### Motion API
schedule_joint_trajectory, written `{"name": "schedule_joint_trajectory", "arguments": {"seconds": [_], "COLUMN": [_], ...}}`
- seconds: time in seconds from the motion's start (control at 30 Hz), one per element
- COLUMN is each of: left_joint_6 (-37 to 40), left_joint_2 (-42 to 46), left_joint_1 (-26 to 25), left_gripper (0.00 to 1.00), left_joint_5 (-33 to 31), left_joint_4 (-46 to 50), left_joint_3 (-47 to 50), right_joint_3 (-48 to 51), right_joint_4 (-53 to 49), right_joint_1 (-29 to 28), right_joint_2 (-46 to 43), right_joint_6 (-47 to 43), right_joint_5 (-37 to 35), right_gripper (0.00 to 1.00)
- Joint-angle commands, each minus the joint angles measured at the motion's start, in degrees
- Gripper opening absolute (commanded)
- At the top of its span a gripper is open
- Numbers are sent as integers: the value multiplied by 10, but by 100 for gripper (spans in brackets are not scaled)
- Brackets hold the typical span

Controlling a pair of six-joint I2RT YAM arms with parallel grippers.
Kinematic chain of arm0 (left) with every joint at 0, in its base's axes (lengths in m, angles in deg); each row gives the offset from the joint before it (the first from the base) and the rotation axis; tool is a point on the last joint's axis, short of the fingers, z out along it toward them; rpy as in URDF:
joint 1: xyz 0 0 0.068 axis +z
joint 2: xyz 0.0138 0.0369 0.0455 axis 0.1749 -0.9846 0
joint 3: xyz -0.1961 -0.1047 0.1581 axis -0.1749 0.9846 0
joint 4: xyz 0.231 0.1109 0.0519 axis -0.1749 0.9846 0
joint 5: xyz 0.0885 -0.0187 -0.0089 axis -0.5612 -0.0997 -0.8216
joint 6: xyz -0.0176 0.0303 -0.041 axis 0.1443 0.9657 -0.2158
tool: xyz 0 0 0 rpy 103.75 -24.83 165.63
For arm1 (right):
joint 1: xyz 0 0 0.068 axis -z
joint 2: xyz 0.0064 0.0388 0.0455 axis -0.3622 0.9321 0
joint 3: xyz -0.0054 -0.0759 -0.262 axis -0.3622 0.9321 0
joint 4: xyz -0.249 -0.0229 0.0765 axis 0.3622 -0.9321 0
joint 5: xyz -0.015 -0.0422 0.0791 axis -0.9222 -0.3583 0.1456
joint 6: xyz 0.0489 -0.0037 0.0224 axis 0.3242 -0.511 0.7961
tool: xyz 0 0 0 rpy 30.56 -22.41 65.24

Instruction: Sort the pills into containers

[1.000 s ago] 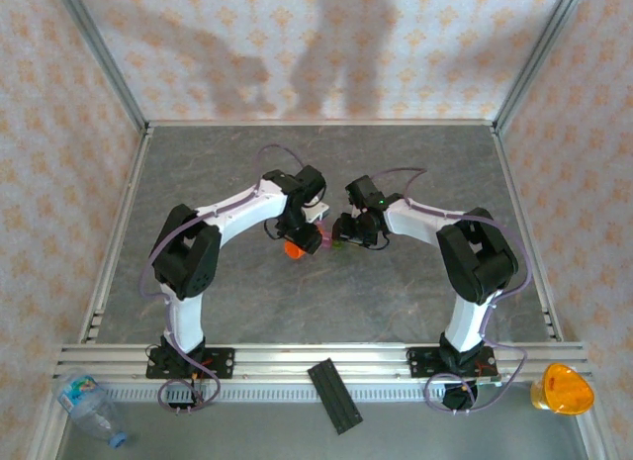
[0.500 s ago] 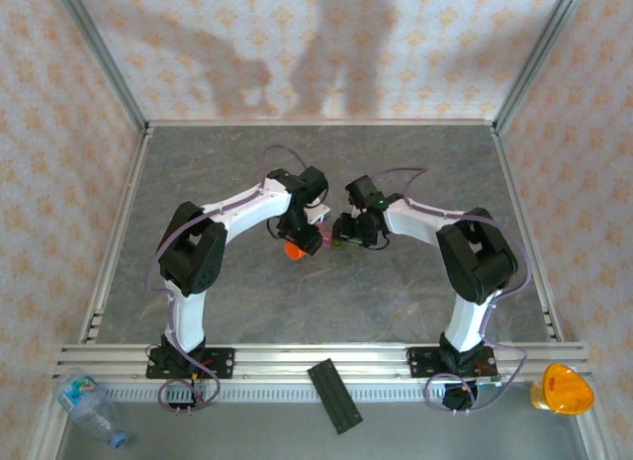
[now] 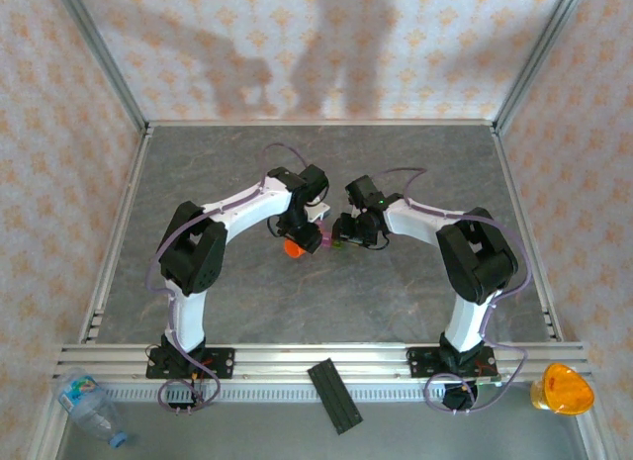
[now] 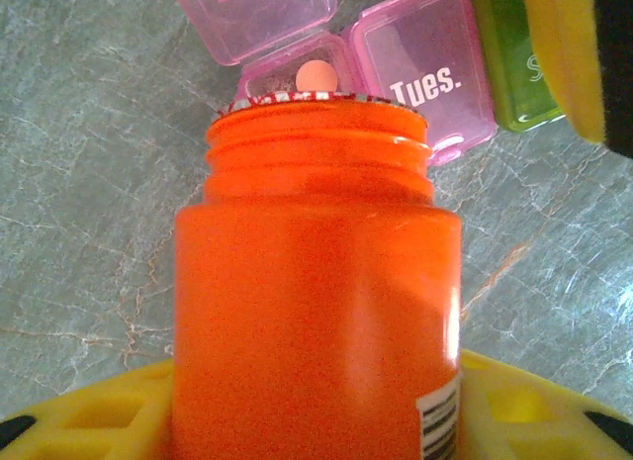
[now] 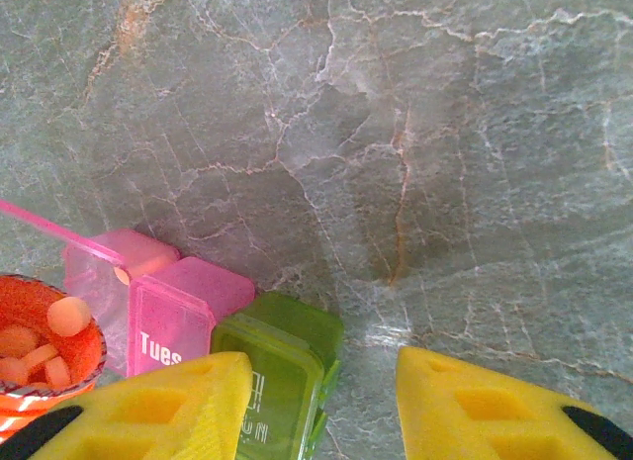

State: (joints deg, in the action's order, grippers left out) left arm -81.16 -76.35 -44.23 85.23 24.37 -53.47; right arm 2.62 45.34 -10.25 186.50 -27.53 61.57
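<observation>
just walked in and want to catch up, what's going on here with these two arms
The left gripper holds an uncapped orange bottle tipped over a strip of small pink pill boxes. One pill lies in the open pink compartment beside the closed one marked Tues. The right gripper sits open at the green box, one finger over it.

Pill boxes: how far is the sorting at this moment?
Done: one pill lies in the open pink box. In hand: the left gripper holds the uncapped orange bottle tipped toward that box, more pills inside. To do: the Tues. box and green box look closed; the right gripper sits by the green one.
</observation>
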Motion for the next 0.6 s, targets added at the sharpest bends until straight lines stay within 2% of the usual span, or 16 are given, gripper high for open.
{"name": "schedule_joint_trajectory", "arguments": {"seconds": [0.0,0.57], "left_joint_6": [3,-20], "left_joint_2": [14,79], "left_joint_1": [-3,-3], "left_gripper": [0,0], "left_joint_5": [-11,-6], "left_joint_4": [-21,-142], "left_joint_3": [17,117], "right_joint_3": [8,0], "right_joint_4": [-40,-46], "right_joint_1": [-6,-7], "right_joint_2": [30,29], "right_joint_6": [-5,-4], "right_joint_5": [-34,-35], "right_gripper": [43,43]}}
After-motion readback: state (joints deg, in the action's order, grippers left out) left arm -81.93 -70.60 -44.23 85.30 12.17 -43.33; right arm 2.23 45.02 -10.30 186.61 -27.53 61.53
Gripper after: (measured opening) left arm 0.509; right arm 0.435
